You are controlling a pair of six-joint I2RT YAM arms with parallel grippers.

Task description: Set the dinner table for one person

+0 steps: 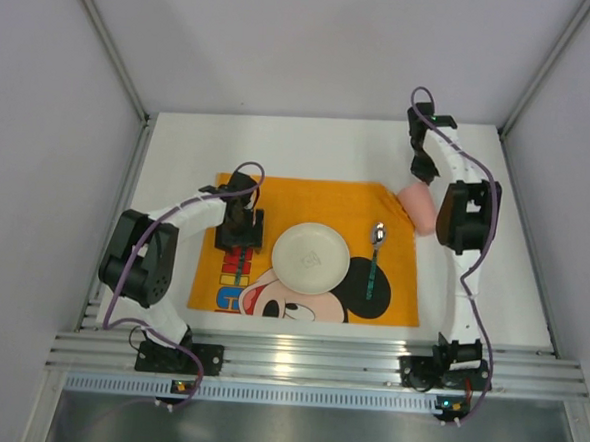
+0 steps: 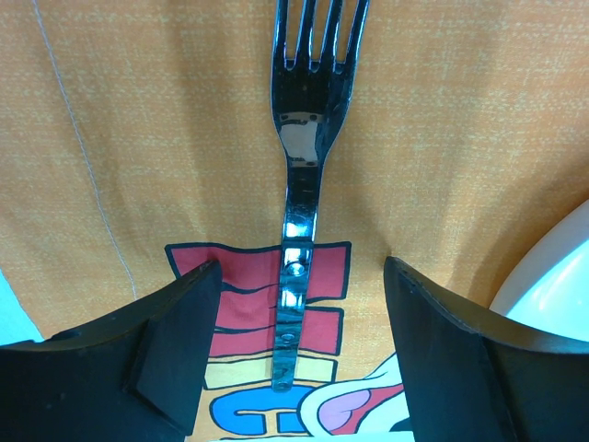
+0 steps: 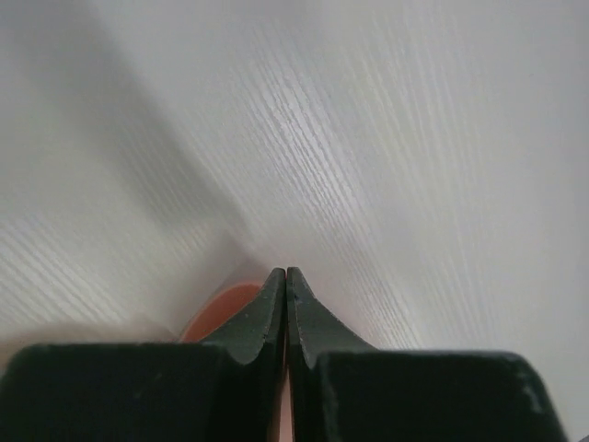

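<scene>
one fork, looks thin, stiff, slick, flat on mat; pinch mid-handle; left gripper spread astride it; right gripper pinched shut.

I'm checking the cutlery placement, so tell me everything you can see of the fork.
The fork has a shiny, dark-reflecting metal head and a riveted teal handle: four tines whose tips are cut off at the top of the left wrist view, a narrowing neck, and a slim flat handle running toward the camera. It lies flat on the orange mat, its handle crossing the red and yellow printed blocks. It sits between the open fingers of the left gripper, neither finger touching it. The white plate lies apart, at the view's right edge.
</scene>
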